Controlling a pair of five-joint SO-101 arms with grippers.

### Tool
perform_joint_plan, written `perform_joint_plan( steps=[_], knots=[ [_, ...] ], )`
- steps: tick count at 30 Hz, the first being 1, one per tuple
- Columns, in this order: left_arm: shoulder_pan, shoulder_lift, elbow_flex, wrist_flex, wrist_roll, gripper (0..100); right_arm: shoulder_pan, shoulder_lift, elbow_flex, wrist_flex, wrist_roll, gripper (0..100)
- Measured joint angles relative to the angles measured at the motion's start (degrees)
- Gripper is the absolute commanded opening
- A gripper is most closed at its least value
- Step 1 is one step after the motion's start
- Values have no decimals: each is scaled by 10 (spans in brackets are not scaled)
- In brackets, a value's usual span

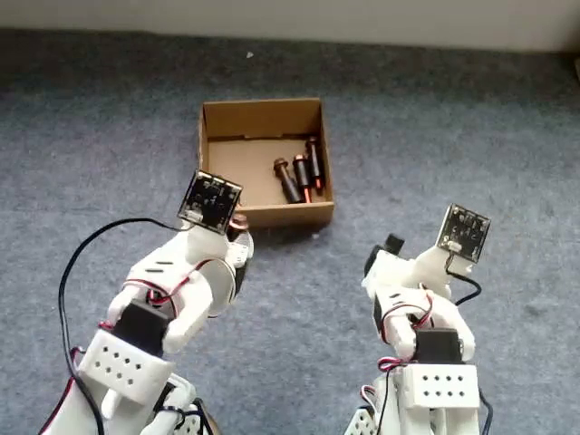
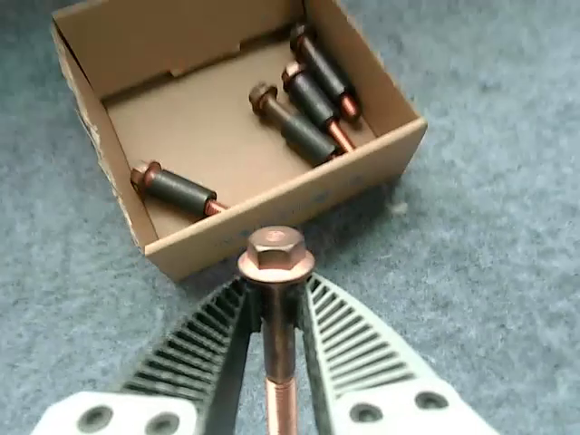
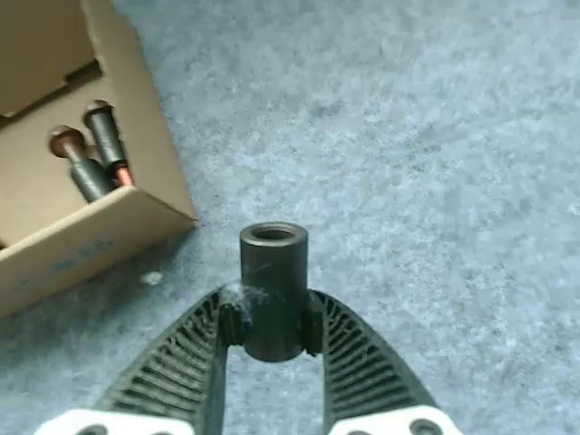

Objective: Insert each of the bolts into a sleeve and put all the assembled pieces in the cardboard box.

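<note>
Overhead view: an open brown cardboard box (image 1: 263,116) rests on grey carpet (image 1: 471,136). Three assembled pieces (image 1: 297,177), copper bolts in dark sleeves, lie together at the 3 o'clock side of its floor. A fourth assembled piece (image 2: 172,188) lies apart from them by another wall. The left gripper (image 2: 276,288), at 6 o'clock of the box and just beside its near wall, pinches a copper hex-head bolt (image 2: 276,261) by the shank. The right gripper (image 3: 272,308), at 4 o'clock of the box, clamps a black cylindrical sleeve (image 3: 273,267), bore uppermost.

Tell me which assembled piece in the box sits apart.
The lone piece by the box's near corner; the other three lie bunched along the opposite wall.
</note>
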Motion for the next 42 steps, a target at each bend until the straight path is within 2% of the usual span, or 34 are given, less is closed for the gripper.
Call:
perform_joint_plan(
  steps=[3, 9, 11, 16, 22, 25, 31, 42],
  knots=[
    [-1, -60, 7, 0, 0, 5, -41, -63, 0, 0, 0, 5],
    [-1, -171, 27, 0, 2, 5, -164, -221, 38, 0, 0, 5],
    [-1, -207, 35, 0, 22, 5, -214, -257, 56, 0, 0, 5],
    [0, -305, 56, 0, 33, 5, -309, -261, 101, -41, 0, 5],
    [0, -382, 101, 0, 33, 5, -386, -261, 157, -127, 0, 5],
    [0, -382, 104, 0, 33, 5, -412, -261, 177, -171, 17, 5],
    [-1, -382, 104, -30, 33, 5, -425, -260, 177, -236, 152, 5],
    [15, -382, 36, -34, 33, 5, -428, -260, 177, -236, 165, 5]
  ],
)
